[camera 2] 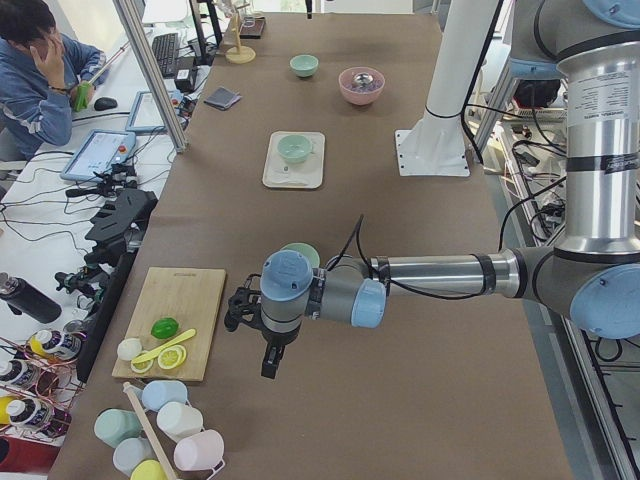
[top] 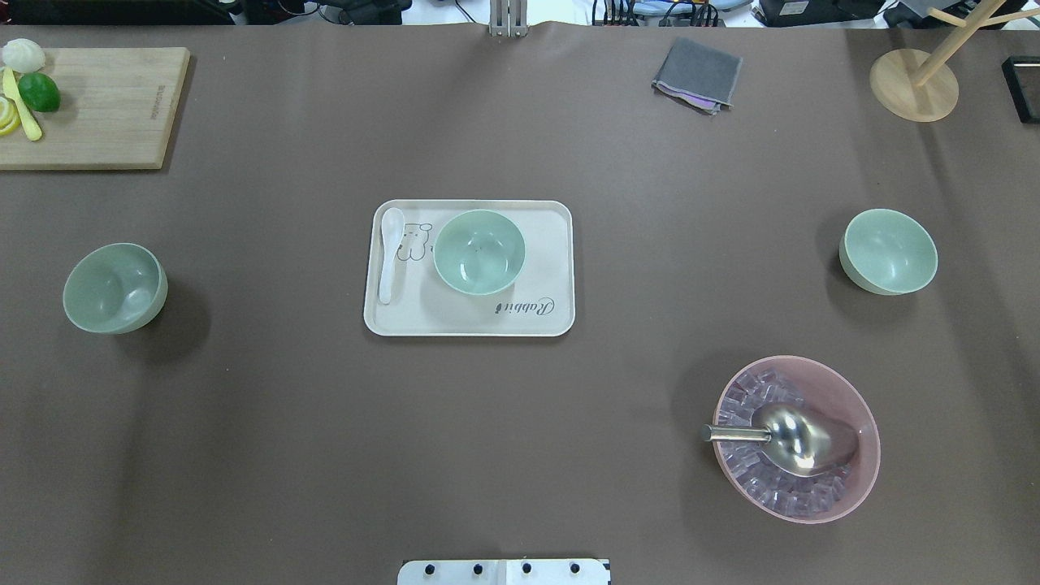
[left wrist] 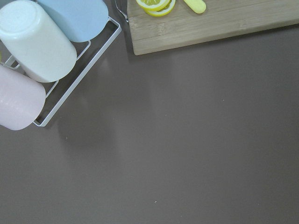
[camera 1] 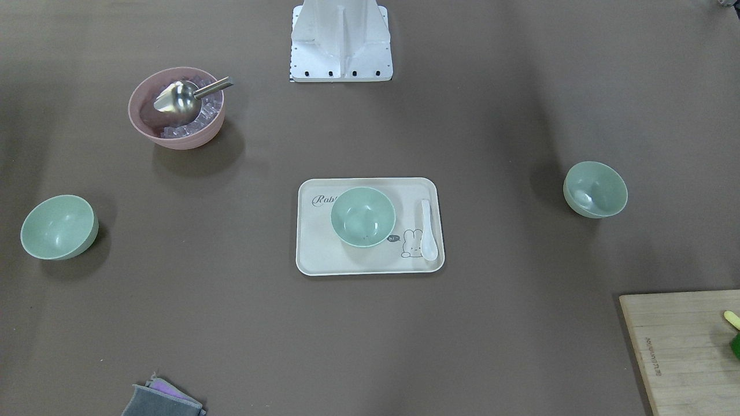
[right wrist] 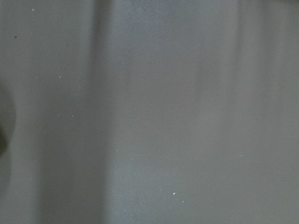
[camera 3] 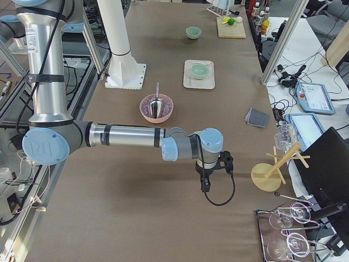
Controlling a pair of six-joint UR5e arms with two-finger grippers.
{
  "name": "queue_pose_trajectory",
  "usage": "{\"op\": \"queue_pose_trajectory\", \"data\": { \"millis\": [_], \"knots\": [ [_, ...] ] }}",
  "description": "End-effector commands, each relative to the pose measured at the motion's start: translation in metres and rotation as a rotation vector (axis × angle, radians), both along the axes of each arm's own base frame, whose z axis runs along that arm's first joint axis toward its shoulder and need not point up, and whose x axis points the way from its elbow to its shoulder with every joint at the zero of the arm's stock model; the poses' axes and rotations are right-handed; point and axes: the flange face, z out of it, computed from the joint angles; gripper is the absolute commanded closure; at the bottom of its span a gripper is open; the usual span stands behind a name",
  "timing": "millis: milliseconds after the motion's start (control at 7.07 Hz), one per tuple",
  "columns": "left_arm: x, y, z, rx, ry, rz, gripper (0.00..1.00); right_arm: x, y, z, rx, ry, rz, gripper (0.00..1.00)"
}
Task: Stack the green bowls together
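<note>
Three pale mint-green bowls stand apart and upright. One bowl point(top: 478, 251) sits on a cream tray point(top: 552, 317) at mid table. One bowl point(top: 114, 288) stands at the table's left, and one bowl point(top: 887, 251) at the right. My left gripper point(camera 2: 268, 365) shows only in the exterior left view. It hangs over bare table near the left end, and I cannot tell its state. My right gripper point(camera 3: 205, 185) shows in the exterior right view, and its fingertips at the top edge of the exterior left view. It hangs over bare table near the right end, and I cannot tell its state. Neither gripper touches a bowl.
A pink bowl point(top: 861, 406) of ice cubes with a metal scoop point(top: 800, 439) stands at near right. A white spoon point(top: 390, 252) lies on the tray. A cutting board point(top: 106, 114) with lime and lemon, a grey cloth point(top: 697, 73), a wooden stand point(top: 914, 85) and a cup rack point(left wrist: 37, 42) line the edges.
</note>
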Motion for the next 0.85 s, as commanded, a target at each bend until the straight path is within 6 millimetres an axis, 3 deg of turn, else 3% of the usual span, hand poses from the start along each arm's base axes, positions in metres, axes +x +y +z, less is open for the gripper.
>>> {"op": "queue_pose_trajectory", "data": {
  "millis": [0,141,566,707],
  "knots": [
    [0.004,0.004,-0.001,0.005,0.046,0.008,0.02,0.005,-0.001,-0.007,0.006,-0.006,0.009,0.00],
    [0.003,-0.003,-0.010,0.036,0.046,0.005,0.02,0.006,0.000,-0.007,0.003,-0.015,0.011,0.00],
    [0.004,0.003,-0.003,0.000,0.053,-0.020,0.02,0.004,0.005,-0.008,-0.002,-0.055,0.011,0.00],
    [0.005,-0.010,-0.022,-0.089,0.106,-0.130,0.02,0.006,0.010,-0.004,-0.007,-0.058,0.014,0.00]
  ]
}}
